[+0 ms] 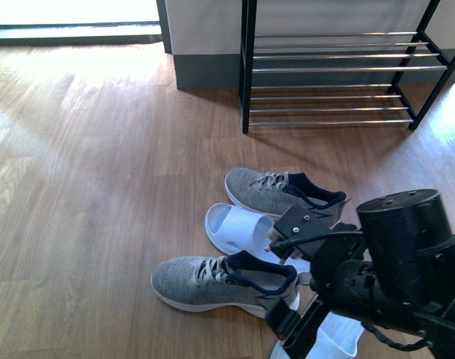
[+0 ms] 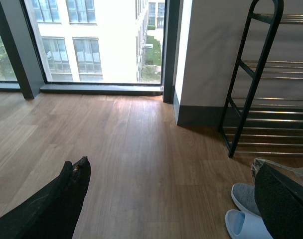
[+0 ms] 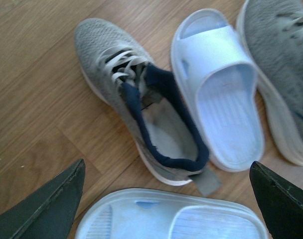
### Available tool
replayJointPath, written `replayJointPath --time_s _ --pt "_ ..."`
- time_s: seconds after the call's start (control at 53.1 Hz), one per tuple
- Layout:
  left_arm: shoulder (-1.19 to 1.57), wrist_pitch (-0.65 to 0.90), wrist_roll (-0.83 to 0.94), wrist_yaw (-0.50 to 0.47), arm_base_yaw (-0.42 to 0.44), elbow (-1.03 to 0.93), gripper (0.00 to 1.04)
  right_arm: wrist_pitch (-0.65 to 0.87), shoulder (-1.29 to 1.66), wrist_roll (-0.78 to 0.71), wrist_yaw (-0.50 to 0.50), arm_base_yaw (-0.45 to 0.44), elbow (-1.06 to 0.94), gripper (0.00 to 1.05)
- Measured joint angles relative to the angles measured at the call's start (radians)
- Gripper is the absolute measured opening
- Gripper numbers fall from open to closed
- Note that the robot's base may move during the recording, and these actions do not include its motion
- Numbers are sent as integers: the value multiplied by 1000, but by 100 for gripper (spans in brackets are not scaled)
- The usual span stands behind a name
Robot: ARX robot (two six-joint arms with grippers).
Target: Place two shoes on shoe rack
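Two grey knit sneakers lie on the wood floor. The near sneaker (image 1: 212, 282) points left; the far sneaker (image 1: 276, 191) lies behind it, closer to the shoe rack (image 1: 340, 71), whose chrome rods stand against the back wall. My right gripper (image 3: 169, 199) is open, hovering over the near sneaker's (image 3: 141, 109) heel end and a white slide. The far sneaker (image 3: 283, 64) shows at that view's edge. My left gripper (image 2: 176, 199) is open above bare floor, with the far sneaker's toe (image 2: 246, 196) and the rack (image 2: 271, 84) to one side.
A white slide sandal (image 1: 235, 228) lies between the two sneakers. A second white slide (image 1: 336, 336) lies under my right arm (image 1: 392, 269), and shows in the right wrist view (image 3: 171, 216). A window and a wall corner (image 2: 181, 59) stand left of the rack.
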Motion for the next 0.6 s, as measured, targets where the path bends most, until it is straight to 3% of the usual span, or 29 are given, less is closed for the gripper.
replayJointPath --time_s 0.169,0.602 --pt "0 0 0 0 0 0 95 -34 104 -4 -12 50 130 96" --pt "0 0 0 0 0 0 95 -91 287 6 -47 40 328 96"
